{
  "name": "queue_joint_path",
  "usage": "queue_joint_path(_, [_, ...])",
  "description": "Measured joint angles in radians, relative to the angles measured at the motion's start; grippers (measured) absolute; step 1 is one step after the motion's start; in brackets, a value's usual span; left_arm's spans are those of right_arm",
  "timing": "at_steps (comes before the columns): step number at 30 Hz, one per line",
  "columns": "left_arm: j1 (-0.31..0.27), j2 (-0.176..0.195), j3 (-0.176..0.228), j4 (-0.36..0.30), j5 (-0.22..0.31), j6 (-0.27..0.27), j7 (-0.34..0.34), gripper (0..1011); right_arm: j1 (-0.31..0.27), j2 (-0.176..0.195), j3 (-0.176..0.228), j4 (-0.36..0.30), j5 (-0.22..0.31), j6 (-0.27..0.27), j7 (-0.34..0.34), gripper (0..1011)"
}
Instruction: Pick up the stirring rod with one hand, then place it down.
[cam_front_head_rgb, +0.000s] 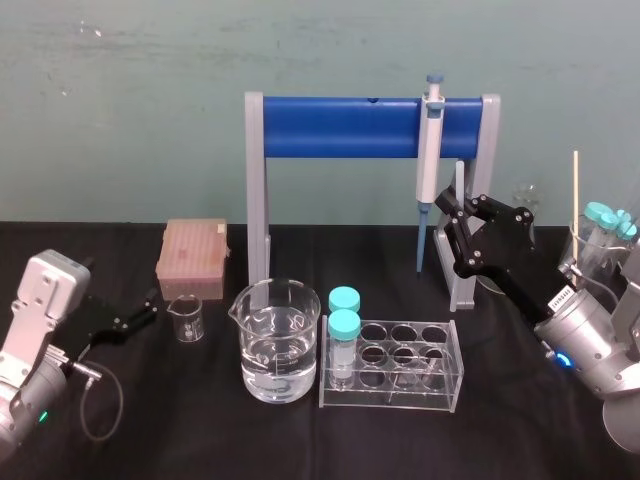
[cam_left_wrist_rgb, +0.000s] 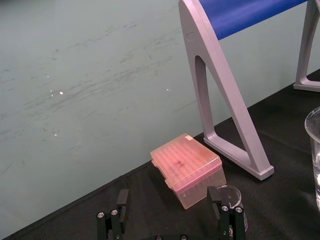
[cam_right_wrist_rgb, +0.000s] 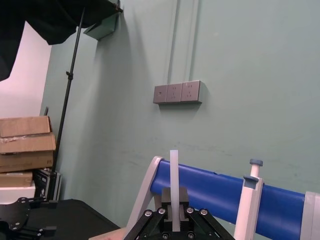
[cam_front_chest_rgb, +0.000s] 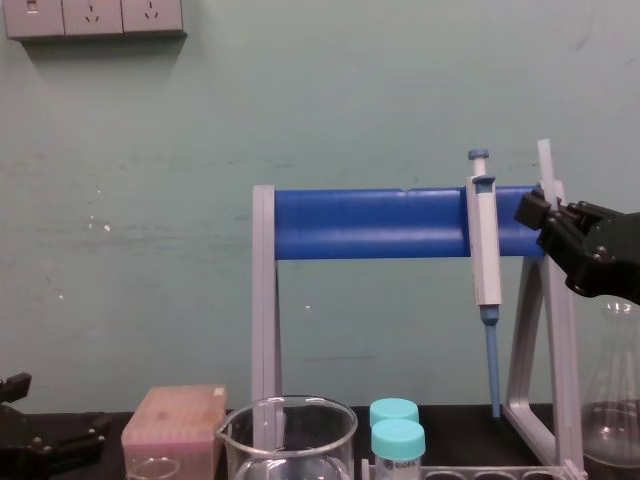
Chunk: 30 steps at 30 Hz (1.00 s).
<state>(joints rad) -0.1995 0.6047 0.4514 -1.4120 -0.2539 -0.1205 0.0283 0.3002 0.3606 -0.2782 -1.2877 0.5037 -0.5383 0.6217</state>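
Your right claw (cam_front_head_rgb: 455, 210) pinches the stirring rod (cam_front_head_rgb: 459, 178) upright beside the blue stand's (cam_front_head_rgb: 340, 128) right leg; left claw (cam_front_head_rgb: 140, 312) rests spread, far off.

Stirring rod (cam_front_head_rgb: 459, 185): lower part hidden behind the right gripper (cam_front_head_rgb: 447, 218), bottom end can't be seen. Left gripper (cam_left_wrist_rgb: 169, 194) cut off by the bottom edge in the left wrist view, one finger covering part of the small beaker (cam_left_wrist_rgb: 234, 194). Large beaker (cam_left_wrist_rgb: 314, 145) cut by the right edge. Tube rack (cam_front_chest_rgb: 500, 472) mostly cut off in the chest view.
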Motion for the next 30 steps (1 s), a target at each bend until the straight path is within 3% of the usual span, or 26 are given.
queue_joint_path(30, [0.000,0.000,0.000,0.000,0.000,0.000,0.000,1000,0.000,0.000,0.000,0.000,0.000,0.000,0.000,67])
